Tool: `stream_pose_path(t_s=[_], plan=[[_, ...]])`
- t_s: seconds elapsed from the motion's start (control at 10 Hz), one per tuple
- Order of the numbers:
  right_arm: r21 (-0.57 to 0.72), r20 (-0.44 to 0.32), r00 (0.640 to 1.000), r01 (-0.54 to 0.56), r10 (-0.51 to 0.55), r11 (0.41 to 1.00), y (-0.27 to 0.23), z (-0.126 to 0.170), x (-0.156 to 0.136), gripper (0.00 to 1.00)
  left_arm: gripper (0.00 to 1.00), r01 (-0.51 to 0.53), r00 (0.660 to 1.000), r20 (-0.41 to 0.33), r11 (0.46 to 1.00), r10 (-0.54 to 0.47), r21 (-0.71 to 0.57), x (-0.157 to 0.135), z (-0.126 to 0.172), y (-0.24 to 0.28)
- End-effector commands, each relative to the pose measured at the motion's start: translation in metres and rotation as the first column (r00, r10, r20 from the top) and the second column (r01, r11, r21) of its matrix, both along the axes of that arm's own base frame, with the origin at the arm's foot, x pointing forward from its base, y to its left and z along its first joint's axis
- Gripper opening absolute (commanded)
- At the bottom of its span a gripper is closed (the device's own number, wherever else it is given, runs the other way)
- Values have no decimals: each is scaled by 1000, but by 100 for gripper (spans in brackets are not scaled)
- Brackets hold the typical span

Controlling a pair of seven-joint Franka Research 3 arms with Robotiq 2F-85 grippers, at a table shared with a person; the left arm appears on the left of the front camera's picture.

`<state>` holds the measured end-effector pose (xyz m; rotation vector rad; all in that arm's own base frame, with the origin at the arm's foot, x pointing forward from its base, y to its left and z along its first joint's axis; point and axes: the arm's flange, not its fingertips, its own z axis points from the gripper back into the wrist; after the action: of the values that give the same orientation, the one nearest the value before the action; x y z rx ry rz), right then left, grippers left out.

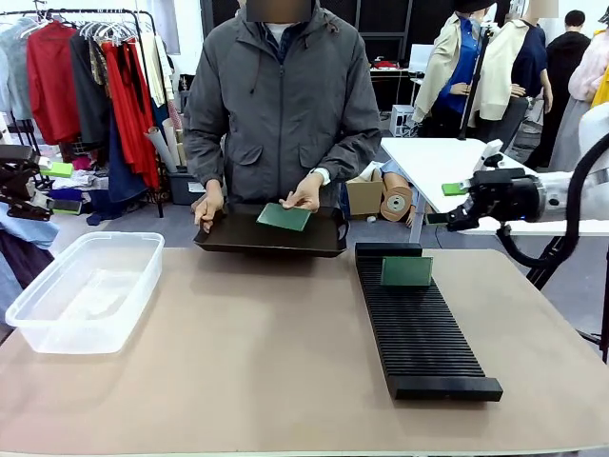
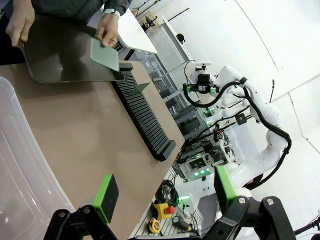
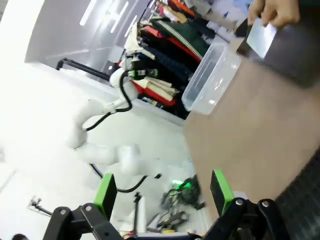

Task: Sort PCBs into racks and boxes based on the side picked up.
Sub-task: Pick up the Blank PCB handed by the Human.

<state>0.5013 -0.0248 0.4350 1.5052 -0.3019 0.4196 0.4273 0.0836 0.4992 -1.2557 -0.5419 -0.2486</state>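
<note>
A person's hand rests on a green PCB lying on a dark tray at the table's far edge; the same PCB shows in the left wrist view. Another PCB stands upright in a far slot of the long black rack on the table's right half. The clear tub sits at the left, with nothing in it. My right gripper hangs open beyond the table's right far corner, pads wide apart. My left gripper is open off the left edge.
The person's other hand grips the tray's left rim. A white side table and a cardboard box stand behind the right far corner. A clothes rail is at the back left. Bare tabletop lies between tub and rack.
</note>
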Motion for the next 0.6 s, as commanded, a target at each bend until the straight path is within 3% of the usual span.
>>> stream_pose_path(t_s=[0.0,0.5], plan=[[33,-104,994,-29,33,999,-14,10,-9,100,100,-2,1000,-6,1000,2,-10,-1,3,0],[57,-124,992,12,-5,998,-20,0,-19,100,100,-2,1000,-6,1000,2,-10,-1,3,0]])
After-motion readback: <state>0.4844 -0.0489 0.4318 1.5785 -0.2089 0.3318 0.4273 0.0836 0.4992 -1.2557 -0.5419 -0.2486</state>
